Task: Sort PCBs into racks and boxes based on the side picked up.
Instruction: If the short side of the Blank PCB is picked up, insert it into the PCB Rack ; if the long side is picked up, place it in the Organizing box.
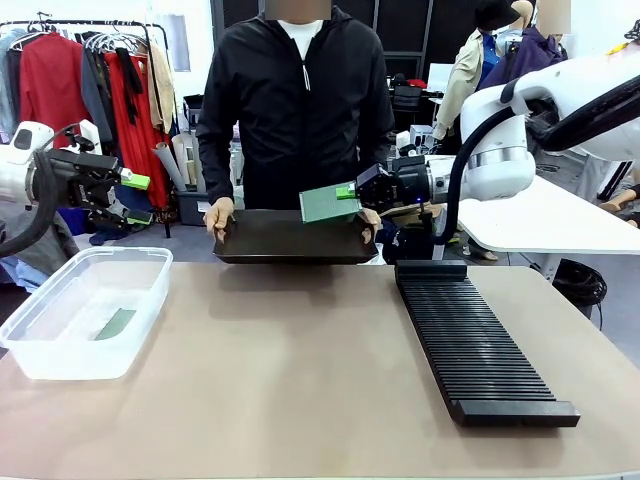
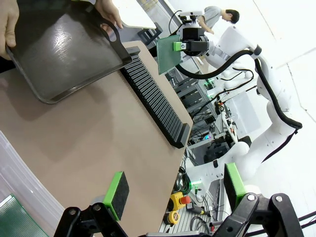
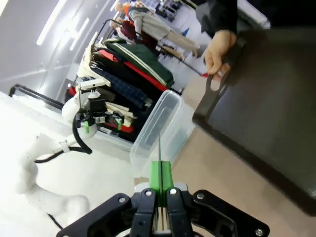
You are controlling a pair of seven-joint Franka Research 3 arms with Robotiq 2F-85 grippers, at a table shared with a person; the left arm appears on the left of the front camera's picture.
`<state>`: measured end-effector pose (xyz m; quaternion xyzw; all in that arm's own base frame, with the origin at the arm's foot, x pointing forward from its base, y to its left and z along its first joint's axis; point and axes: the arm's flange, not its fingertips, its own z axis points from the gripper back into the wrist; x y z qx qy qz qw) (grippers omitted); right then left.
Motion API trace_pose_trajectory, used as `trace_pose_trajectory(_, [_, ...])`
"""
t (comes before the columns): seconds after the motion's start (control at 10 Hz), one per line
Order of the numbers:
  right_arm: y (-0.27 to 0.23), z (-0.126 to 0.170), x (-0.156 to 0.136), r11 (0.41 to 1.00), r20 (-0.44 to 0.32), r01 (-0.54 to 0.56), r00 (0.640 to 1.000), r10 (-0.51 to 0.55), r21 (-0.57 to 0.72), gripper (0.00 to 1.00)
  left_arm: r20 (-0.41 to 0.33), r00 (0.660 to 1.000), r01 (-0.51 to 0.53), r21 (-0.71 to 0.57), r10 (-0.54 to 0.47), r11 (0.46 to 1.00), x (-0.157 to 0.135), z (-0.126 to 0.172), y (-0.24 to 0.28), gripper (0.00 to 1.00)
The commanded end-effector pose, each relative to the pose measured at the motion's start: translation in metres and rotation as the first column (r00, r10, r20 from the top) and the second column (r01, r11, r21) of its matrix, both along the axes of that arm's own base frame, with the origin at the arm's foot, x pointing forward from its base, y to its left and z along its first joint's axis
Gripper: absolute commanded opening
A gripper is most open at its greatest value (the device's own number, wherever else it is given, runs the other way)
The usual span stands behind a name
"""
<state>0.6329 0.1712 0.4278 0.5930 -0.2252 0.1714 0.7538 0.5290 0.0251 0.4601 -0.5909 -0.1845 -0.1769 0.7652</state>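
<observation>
A circuit board stood out from the tips of the right gripper, pinched by one edge and held in the air just over a black tray. A person gripped that tray at both ends, one hand at the end far from the gripper. Below the gripper, nearer the robot's side, a long slotted rack lay on the table. The left gripper was up in the air, above and beyond a clear tub, and a second board lay flat in the tub's bottom.

From the left wrist, the left gripper was spread wide, and its green pads were well apart with nothing between them. The tub's wall and the second board sat close beside its fingers. Well ahead were the tray and the rack. Beyond them, the right gripper held the circuit board.

From the right wrist, the right gripper was pressed together on the circuit board, which showed edge-on as a thin line rising from between the fingers. The tub lay straight ahead of the tips. The tray was off to one side, with the person's hand on its handle.
</observation>
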Motion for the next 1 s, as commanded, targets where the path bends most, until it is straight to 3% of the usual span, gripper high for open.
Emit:
trace_pose_trajectory(0.0, [-0.018, -0.008, -0.025, 0.999, 0.098, 0.033, 0.995, -0.036, 0.029, 0.00, 0.002, 1.000, 0.000, -0.002, 0.000, 1.000, -0.002, 0.002, 0.000, 1.00])
trace_pose_trajectory(0.6, [-0.091, -0.035, -0.060, 0.991, 0.145, 0.060, 0.986, -0.078, 0.121, 0.00, 0.002, 1.000, 0.000, -0.002, 0.000, 1.000, -0.002, 0.002, 0.000, 1.00])
trace_pose_trajectory(0.9, [-0.131, -0.042, -0.077, 0.992, 0.143, 0.079, 0.985, -0.092, 0.093, 0.00, 0.002, 1.000, 0.000, -0.002, 0.000, 1.000, -0.002, 0.002, 0.000, 1.00])
